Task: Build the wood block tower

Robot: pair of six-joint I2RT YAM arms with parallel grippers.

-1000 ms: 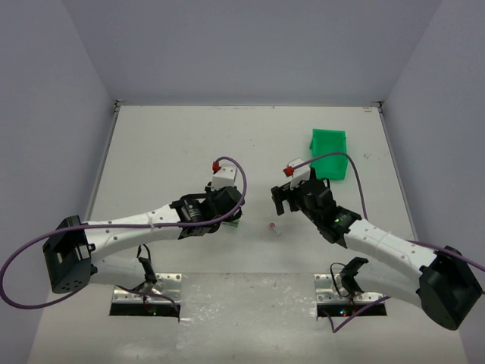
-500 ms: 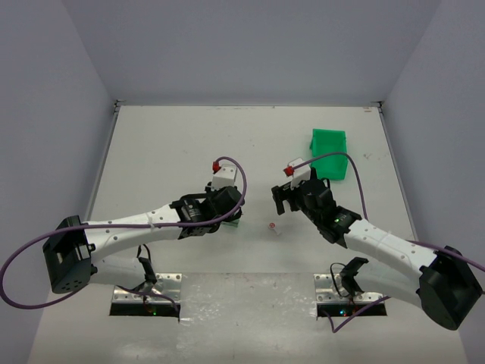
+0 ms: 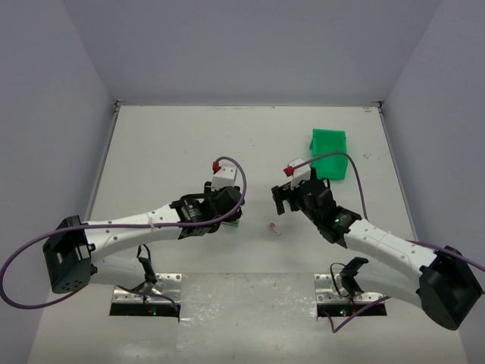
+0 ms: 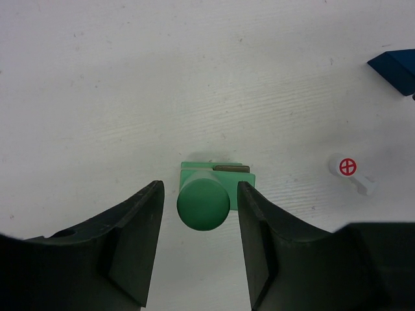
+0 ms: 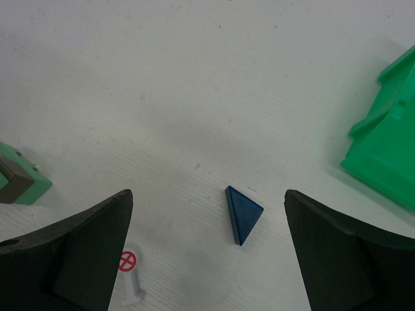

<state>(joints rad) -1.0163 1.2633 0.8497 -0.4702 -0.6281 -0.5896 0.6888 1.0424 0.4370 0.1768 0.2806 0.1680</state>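
While the left claw (image 4: 198, 186) hangs over the small stack, its jaws stand parted, with a thin gap on each side of the green cylinder (image 4: 203, 205) between them, so it grips nothing. That cylinder stands upright on a green block (image 4: 241, 179), and a sliver of a tan block (image 4: 231, 168) shows at the block's far edge; how the lower pieces are layered cannot be told. From above, the stack sits a little left of the middle of the desk (image 3: 167, 144), mostly hidden under the left arm's wrist, with only a green corner peeking out. The right claw (image 5: 207, 194) hovers wide open and empty to the right of the stack, and the blue wedge (image 5: 243, 216) lies flat on the desk below the gap between its jaws, touching neither. A little white sign (image 5: 130, 272) with a red circle lies on the desk between the stack and the wedge, just beside the right claw's left finger (image 5: 84, 253) in the wrist view. The green bin (image 3: 329, 144) rests further right and farther back, well apart from the blocks.
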